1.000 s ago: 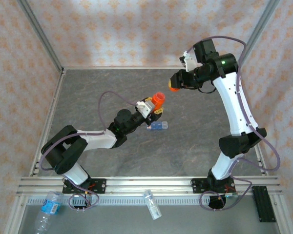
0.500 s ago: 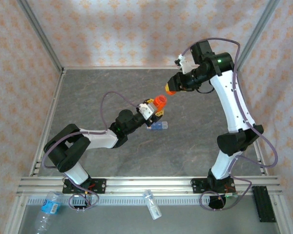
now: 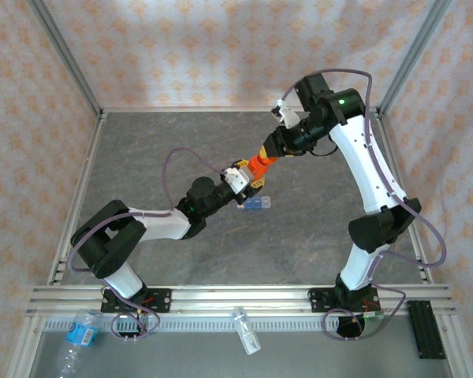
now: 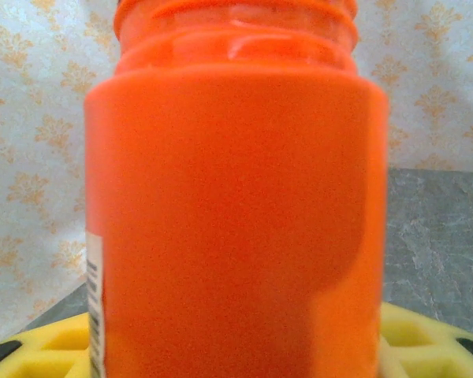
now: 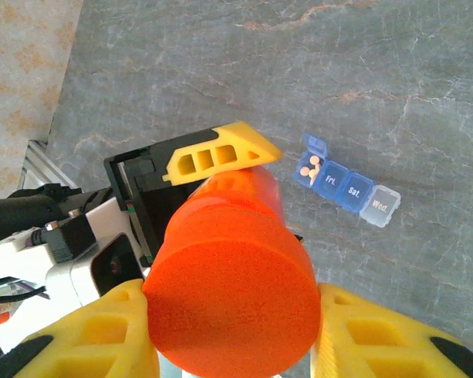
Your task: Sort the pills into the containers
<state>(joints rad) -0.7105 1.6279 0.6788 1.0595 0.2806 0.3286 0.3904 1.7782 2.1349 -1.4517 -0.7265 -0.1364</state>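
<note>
Pills in end compartment of containers

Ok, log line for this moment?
left end effector: shut on orange vial | right end effector: shut on orange cap at vial top | pill organizer: end lid open, pills inside

From above, the translucent blue pill-organizer strip is too small to tell its compartments; in the left wrist view, the orange cylindrical vial is blurred, cropped below.
</note>
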